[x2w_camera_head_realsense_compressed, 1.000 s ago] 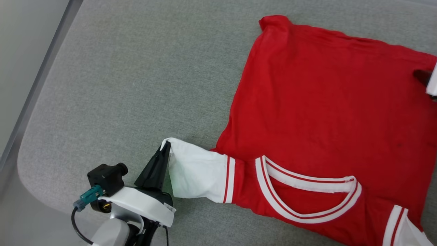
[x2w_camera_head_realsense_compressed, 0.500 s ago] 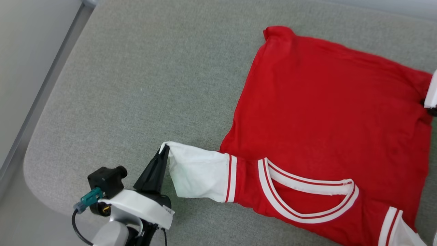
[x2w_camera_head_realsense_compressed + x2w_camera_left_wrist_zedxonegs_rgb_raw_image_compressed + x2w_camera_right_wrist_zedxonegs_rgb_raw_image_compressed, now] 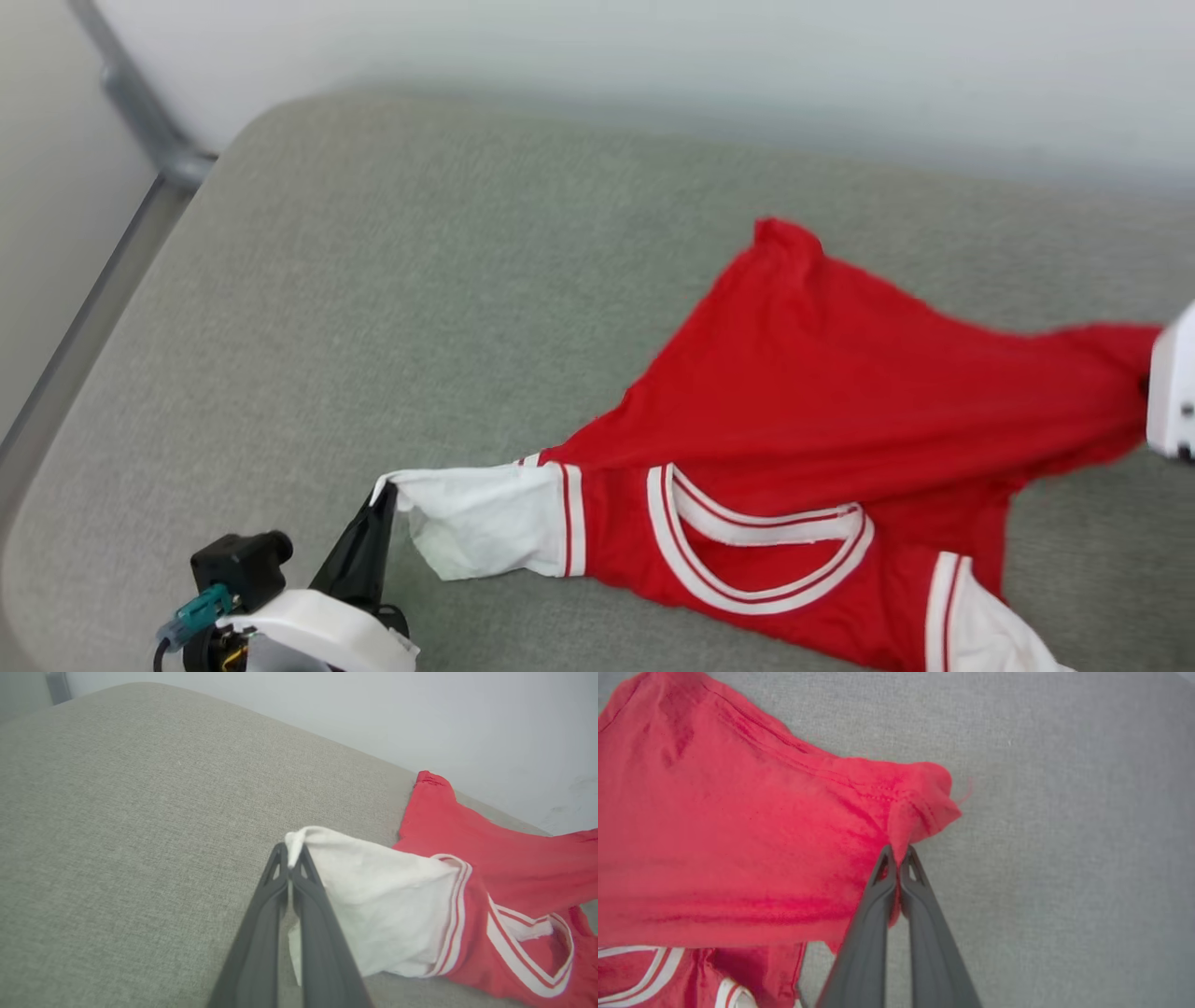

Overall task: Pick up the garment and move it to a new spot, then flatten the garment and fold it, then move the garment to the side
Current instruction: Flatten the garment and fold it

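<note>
My left jaws, lower left, pinch the soft garment [image 3: 822,392] by its white sleeve [image 3: 476,518]; right jaws clamp its red hem corner [image 3: 920,798].

Left gripper [image 3: 384,493], at 7 o'clock, points toward 1, fingers pinched together; right gripper [image 3: 900,851] is pinched too

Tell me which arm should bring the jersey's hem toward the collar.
Right, probably: the right gripper is shut on the jersey's raised hem corner; the left gripper pinches the white sleeve beside the collar.
</note>
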